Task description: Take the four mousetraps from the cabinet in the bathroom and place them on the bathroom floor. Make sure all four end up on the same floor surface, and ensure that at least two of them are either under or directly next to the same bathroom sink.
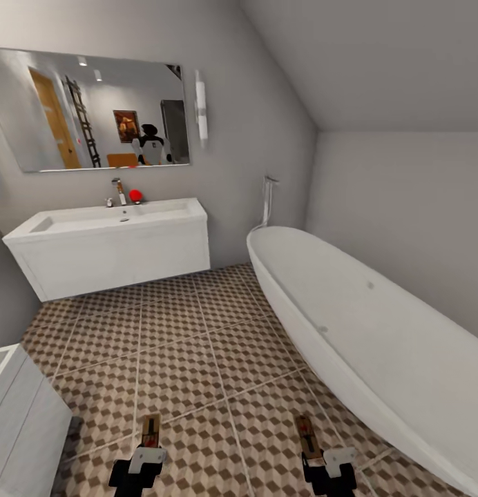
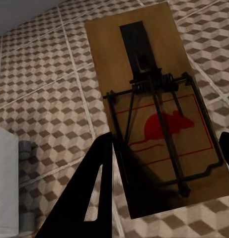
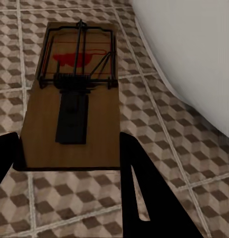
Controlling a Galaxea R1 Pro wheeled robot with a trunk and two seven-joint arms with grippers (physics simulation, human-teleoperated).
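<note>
My left gripper [image 1: 148, 452] is shut on a tan mousetrap [image 1: 150, 430], which juts forward over the cube-pattern bathroom floor [image 1: 197, 345]. The left wrist view shows that mousetrap [image 2: 154, 114] close up, with its red mouse print, between the black fingers [image 2: 89, 198]. My right gripper [image 1: 322, 457] is shut on a second mousetrap [image 1: 307, 436]. In the right wrist view this mousetrap [image 3: 74, 99] sits between the fingers [image 3: 144, 198], above the tiles. The white wall-hung bathroom sink [image 1: 108, 241] with a chrome tap [image 1: 119, 190] hangs ahead to the left. The cabinet is in view under the sink.
A long white bathtub [image 1: 363, 324] runs along the right side, close to my right gripper. A small white boxy unit [image 1: 21, 414] stands at the near left. A mirror [image 1: 94, 110] hangs above the sink, and a red object [image 1: 135, 195] sits beside the tap.
</note>
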